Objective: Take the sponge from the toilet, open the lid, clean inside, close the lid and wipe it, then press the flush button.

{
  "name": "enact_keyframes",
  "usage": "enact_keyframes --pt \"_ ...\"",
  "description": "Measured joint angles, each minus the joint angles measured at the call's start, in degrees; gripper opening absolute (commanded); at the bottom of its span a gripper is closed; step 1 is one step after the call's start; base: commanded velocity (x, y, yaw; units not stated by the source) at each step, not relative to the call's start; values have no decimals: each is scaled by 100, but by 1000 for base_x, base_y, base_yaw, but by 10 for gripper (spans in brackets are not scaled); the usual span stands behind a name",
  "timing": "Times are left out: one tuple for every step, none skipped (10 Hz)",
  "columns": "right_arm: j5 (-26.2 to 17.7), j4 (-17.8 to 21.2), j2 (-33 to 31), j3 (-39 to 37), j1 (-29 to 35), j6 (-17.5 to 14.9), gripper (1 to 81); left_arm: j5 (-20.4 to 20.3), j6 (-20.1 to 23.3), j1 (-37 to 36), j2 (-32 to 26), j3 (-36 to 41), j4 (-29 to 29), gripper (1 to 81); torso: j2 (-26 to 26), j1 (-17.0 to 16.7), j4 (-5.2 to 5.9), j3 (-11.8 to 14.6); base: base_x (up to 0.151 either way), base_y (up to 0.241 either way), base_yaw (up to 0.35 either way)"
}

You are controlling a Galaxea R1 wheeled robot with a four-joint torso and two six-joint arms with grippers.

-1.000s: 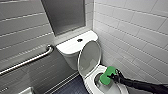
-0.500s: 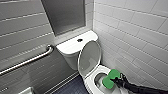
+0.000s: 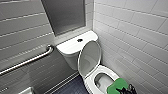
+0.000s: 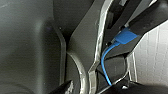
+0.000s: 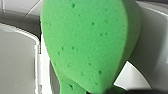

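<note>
The white toilet (image 3: 72, 46) stands in the corner with its lid (image 3: 89, 58) raised upright against the tank. The oval seat (image 3: 113, 75) is down around the open bowl (image 3: 102, 81). The bright green sponge (image 3: 117, 85) hangs over the seat's near right rim, with my right gripper (image 3: 123, 90) shut on it from the lower right. In the right wrist view the sponge (image 5: 85, 42) looms large in front of the white seat and lid. A round flush button (image 3: 79, 40) sits on top of the tank.
A steel grab bar (image 3: 30, 61) runs along the grey tiled wall on the left. White tiled wall (image 3: 135, 37) stands close to the toilet's right side. Dark floor (image 3: 72, 87) lies left of the bowl. The left wrist view has a blue cable (image 4: 106, 65).
My right gripper and the sponge have drawn back from over the bowl toward the seat's near right rim. The lid and toilet stay as they were.
</note>
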Motion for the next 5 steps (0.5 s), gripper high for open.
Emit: enact_keyframes --pt "295 21 -160 199 -188 0 10 2 18 -2 0 2 0 811 0 0 0 0 0 0 0" --pt "599 29 -300 400 -389 0 10 2 18 0 -2 29 0 811 0 0 0 0 0 0 0" --pt "841 43 -396 545 -562 0 10 0 20 0 -2 51 0 811 0 0 0 0 0 0 0" --pt "1045 55 -452 674 -700 -24 10 2 22 0 -2 52 5 811 0 0 0 0 0 0 0" --pt "1265 68 -518 855 -866 -116 10 2 22 2 0 60 51 811 0 0 0 0 0 0 0"
